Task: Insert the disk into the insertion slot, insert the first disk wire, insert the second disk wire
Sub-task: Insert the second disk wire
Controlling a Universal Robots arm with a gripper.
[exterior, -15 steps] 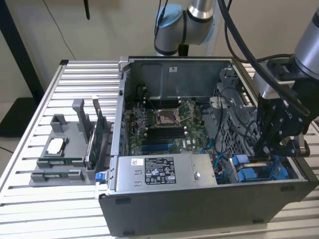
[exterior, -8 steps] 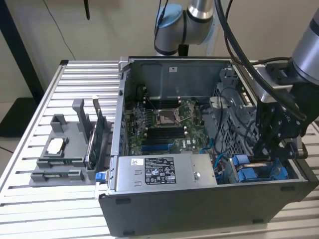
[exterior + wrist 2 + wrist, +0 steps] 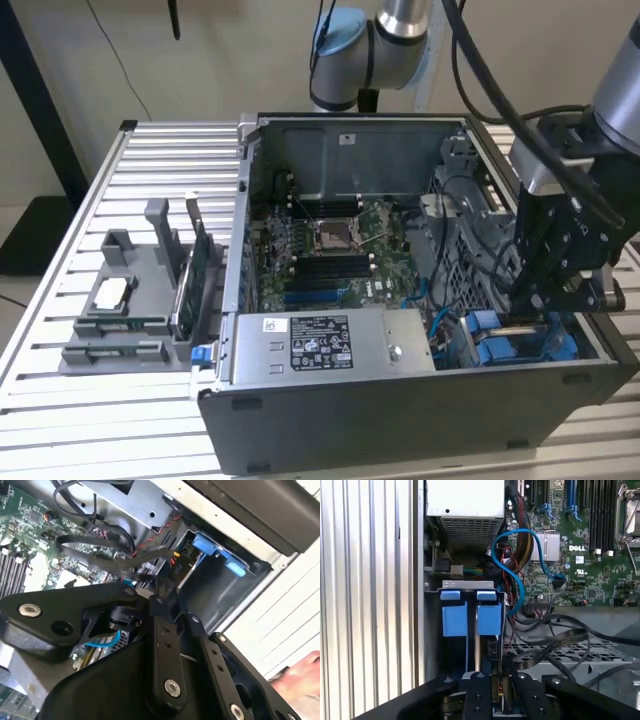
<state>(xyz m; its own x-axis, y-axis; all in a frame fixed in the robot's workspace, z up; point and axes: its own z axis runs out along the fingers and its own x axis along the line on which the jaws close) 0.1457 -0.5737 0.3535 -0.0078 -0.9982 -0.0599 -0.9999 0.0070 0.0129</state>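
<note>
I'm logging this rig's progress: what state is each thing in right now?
Case: side open, lying flat.
Disk: seated in its slot, blue carrier tabs showing.
Pincer: lowered in the bay beside the disk, fingers hidden.
Blue cable: plugged into the board, looped.
CPU socket: empty.

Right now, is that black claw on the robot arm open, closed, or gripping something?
Black gripper: down in the open grey computer case, beside the bright blue plastic disk carriers; whether it is open or shut cannot be told.

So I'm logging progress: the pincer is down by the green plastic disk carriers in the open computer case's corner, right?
Not quite: the plastic disk carriers are bright blue, not green, as the first wrist view shows. The pincer is indeed down beside them in the corner of the open computer case.
</note>
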